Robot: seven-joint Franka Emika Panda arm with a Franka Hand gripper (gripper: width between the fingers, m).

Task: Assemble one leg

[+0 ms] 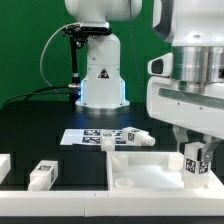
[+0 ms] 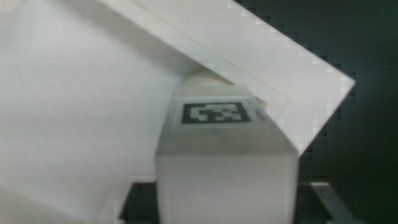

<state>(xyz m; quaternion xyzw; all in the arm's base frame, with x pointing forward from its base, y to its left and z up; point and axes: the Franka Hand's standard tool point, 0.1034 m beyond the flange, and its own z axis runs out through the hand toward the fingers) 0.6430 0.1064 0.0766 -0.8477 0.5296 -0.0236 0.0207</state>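
My gripper (image 1: 194,163) is shut on a leg (image 1: 196,158), a chunky white block with a black-and-white tag. It holds the leg upright at the corner of the large white rimmed panel (image 1: 140,168) on the exterior view's right. In the wrist view the leg (image 2: 222,160) runs between my two dark fingers (image 2: 150,200), with its tag facing the camera. Its far end meets the corner of the panel (image 2: 107,100). The contact itself is hidden.
Two more legs lie by the marker board (image 1: 95,135) behind the panel. A fourth leg (image 1: 42,175) lies at the front on the exterior view's left, with another white part (image 1: 4,165) at the edge. The robot base (image 1: 100,75) stands at the back.
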